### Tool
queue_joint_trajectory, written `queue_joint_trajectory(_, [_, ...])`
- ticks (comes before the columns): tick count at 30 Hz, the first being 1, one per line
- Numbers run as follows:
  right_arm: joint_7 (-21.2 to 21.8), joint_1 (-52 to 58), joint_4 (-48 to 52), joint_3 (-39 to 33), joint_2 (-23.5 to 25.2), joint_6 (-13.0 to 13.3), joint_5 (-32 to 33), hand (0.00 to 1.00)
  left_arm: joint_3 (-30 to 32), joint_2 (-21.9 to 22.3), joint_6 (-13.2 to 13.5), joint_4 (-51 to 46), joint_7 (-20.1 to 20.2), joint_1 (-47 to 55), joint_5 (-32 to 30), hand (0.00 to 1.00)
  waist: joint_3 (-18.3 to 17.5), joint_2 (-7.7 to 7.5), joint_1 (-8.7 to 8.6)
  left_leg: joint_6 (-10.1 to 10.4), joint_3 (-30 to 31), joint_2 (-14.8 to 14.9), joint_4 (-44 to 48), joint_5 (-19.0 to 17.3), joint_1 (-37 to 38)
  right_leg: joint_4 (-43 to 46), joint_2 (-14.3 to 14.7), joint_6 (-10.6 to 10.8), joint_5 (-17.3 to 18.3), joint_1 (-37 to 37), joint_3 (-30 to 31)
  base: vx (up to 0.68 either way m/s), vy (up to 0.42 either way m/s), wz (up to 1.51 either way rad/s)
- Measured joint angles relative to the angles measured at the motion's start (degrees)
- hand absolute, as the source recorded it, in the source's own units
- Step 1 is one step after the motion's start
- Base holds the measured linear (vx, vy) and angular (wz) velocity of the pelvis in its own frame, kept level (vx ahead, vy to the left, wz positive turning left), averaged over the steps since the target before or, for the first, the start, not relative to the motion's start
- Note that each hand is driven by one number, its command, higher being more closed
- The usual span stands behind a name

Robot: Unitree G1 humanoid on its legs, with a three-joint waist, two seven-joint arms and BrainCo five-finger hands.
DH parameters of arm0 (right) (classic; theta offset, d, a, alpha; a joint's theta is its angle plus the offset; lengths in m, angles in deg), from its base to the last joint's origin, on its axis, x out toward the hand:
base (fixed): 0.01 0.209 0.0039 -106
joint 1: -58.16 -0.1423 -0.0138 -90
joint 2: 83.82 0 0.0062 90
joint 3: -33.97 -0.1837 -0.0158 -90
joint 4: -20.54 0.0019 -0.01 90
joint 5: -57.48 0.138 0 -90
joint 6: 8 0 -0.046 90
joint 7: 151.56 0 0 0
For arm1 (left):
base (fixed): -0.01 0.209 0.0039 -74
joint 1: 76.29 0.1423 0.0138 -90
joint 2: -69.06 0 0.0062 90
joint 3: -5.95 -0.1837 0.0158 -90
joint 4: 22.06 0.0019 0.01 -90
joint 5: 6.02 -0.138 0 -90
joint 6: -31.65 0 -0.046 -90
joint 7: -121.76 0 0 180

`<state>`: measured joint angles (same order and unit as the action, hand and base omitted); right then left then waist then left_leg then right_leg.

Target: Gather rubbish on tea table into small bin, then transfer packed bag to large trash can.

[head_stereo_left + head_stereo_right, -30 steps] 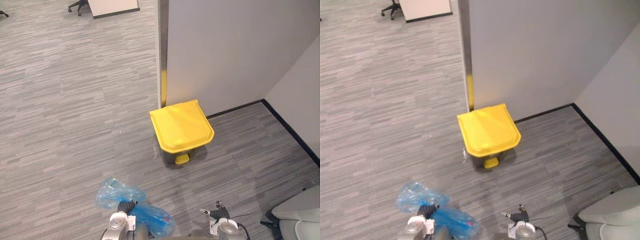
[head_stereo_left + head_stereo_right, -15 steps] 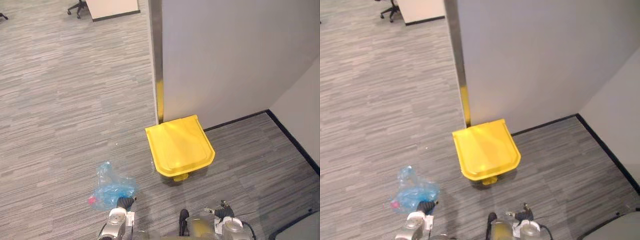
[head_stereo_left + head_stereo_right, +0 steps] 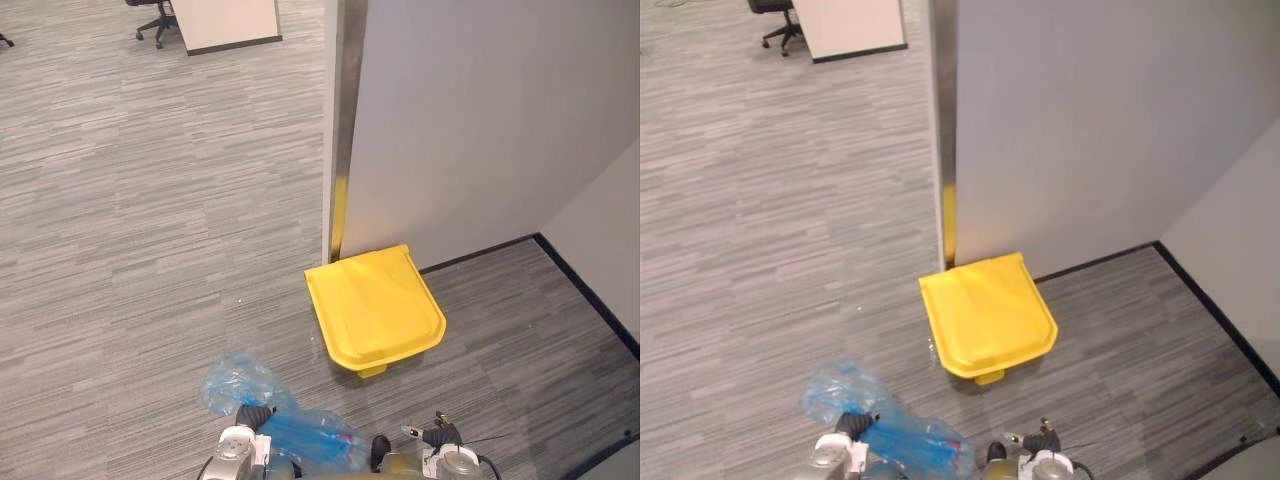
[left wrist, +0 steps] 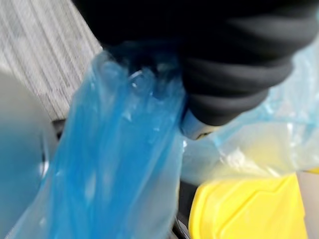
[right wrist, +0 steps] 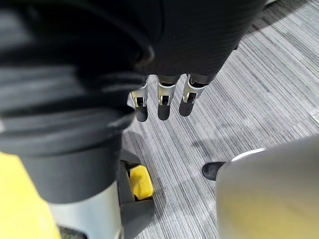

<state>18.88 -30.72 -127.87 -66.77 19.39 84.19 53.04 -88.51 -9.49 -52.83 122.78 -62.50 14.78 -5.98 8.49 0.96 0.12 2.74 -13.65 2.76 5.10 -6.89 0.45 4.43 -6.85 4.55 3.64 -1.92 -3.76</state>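
The large trash can is seen as smooth yellow plastic with a soft gloss. The bag is made of thin, crinkled, half-transparent blue film. The floor is matt and streaked; the wall edge is shiny metal.

Grey striped carpet floor ran across the whole scene. A grey partition wall stood upright in the middle, and a metal edge strip ran down its near corner to the floor. A second pale wall met the partition at the right. A black baseboard lined the foot of both walls. Far back at the top left, a black office chair on castors stood just beside a white panel with a dark base strip.
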Motion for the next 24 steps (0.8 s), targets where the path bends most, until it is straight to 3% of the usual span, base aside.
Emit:
queue_joint_trajectory(4, [-0.1, -0.5, 0.0, 0.0, -0.2, 0.0, 0.0, 0.0, 0.1, -0.8, -0.1, 0.5, -0.4, 0.2, 0.0, 1.0, 0.0, -0.05, -0.06, 0.0, -1.2, -0.1, -0.8, 0.0, 0.7, -0.3, 0.2, 0.0, -0.1, -0.3, 1.4, 0.05, 0.025, -0.17])
queue_joint_trajectory(7, [-0.1, -2.0, 0.0, 0.2, -0.2, 0.0, -0.1, 0.0, 0.1, -1.9, -0.1, 0.4, -0.5, 0.3, 0.0, 1.0, 0.2, -0.3, 0.09, -0.6, -2.1, -0.3, -0.1, -0.9, 0.6, 4.2, 0.1, 0.5, 1.5, -3.1, 3.3, 0.03, 0.023, -0.33])
queue_joint_trajectory(10, [-0.1, -2.3, -0.1, 0.2, -0.2, 0.0, -0.1, 0.0, 0.2, -2.3, 0.1, 0.4, -0.5, 0.0, 0.0, 1.0, 0.9, -0.38, -0.01, -1.4, -2.9, -0.2, 3.1, -4.0, 2.3, 16.7, -0.3, 1.5, 3.9, -6.7, 4.5, 0.0, 0.041, -0.23])
queue_joint_trajectory(11, [-0.1, -2.5, 0.0, 0.2, 0.0, 0.0, -0.1, 0.0, 0.4, -2.2, 0.1, 0.3, -0.6, -0.6, 0.0, 1.0, 2.1, -0.49, -0.11, -2.5, -2.6, 0.2, 3.2, -5.6, 4.5, 24.7, -0.6, 1.5, 4.5, -9.9, 3.8, -0.05, 0.029, -0.09])
queue_joint_trajectory(12, [0.0, -2.8, 0.3, -0.1, 0.4, 0.2, 0.0, 0.0, 0.8, -2.1, 0.2, 0.2, -0.6, -0.5, 0.0, 1.0, 2.4, -0.38, -0.21, -2.6, -2.4, 0.0, 3.6, -6.3, 4.9, 27.7, -0.9, 1.4, 5.7, -11.3, 3.2, -0.04, 0.034, -0.11])
queue_joint_trajectory(14, [0.0, -3.3, 0.3, 0.3, 0.5, 0.1, 0.0, 0.0, 1.3, -2.5, 0.1, 0.4, -0.9, -0.7, 0.0, 1.0, 3.0, -1.66, -0.07, -3.0, -2.4, 0.3, 5.6, -8.2, 5.3, 26.1, -0.8, 0.9, 6.9, -14.1, 0.9, 0.03, 0.012, 0.0])
queue_joint_trajectory(17, [-0.1, -3.9, 1.4, 0.3, 0.5, 0.0, -0.1, 0.0, 1.3, -2.5, 0.1, 0.8, -1.3, -0.8, 0.0, 1.0, 4.4, -2.3, -0.07, -2.3, -2.2, 1.5, 8.9, -10.9, 5.7, 12.0, 0.4, 0.4, -0.1, -17.0, -3.8, 0.2, -0.035, 0.1])
queue_joint_trajectory(18, [-0.3, -3.6, 1.3, 0.2, 0.4, -0.3, -0.3, 0.0, 1.8, -2.0, 0.1, 0.9, -1.4, -0.5, 0.0, 1.0, 4.6, -2.8, 0.53, 0.4, -2.0, 2.0, 12.0, -12.8, 5.9, 7.8, 0.3, -1.3, -7.4, -12.8, -5.6, 0.3, -0.084, -0.05])
queue_joint_trajectory(19, [-0.4, -3.8, 1.4, 0.3, 0.5, -0.5, -0.5, 0.0, 2.3, -1.6, 0.1, 0.9, -1.3, -0.8, 0.0, 1.0, 4.9, -2.62, 0.69, 1.1, -2.0, 2.7, 13.4, -13.3, 5.6, 8.4, 0.5, -3.4, -9.5, -12.6, -5.3, 0.34, -0.101, -0.08])
queue_joint_trajectory(20, [-0.5, -4.7, 1.5, 0.3, 0.6, -0.6, -0.8, 0.0, 3.0, -0.5, 0.1, 0.9, -1.2, -1.5, 0.0, 1.0, 6.1, -1.33, 0.76, 1.2, -1.8, 3.6, 15.0, -13.3, 5.5, 10.3, 0.8, -3.9, -9.2, -13.1, -5.7, 0.2, -0.057, 0.0])
queue_joint_trajectory(21, [-0.5, -4.9, 1.6, 0.3, 0.6, -0.6, -1.0, 0.0, 3.1, 0.0, 0.1, 0.9, -1.2, -1.8, 0.0, 1.0, 6.3, -1.03, 0.61, 1.3, -1.5, 3.7, 15.4, -13.3, 5.5, 11.2, 0.8, -4.1, -8.4, -13.2, -5.7, 0.23, -0.068, 0.06])
queue_joint_trajectory(24, [-0.4, -4.4, 4.0, 0.3, 0.6, -0.8, -2.0, 0.0, 3.3, 2.3, 0.3, 0.4, -0.6, -3.2, -0.2, 1.0, 6.5, -0.14, 0.58, 2.1, 0.6, 3.8, 16.1, -12.7, 6.8, 17.9, 0.2, -3.9, -1.9, -13.4, -5.8, 0.18, -0.079, 0.17])
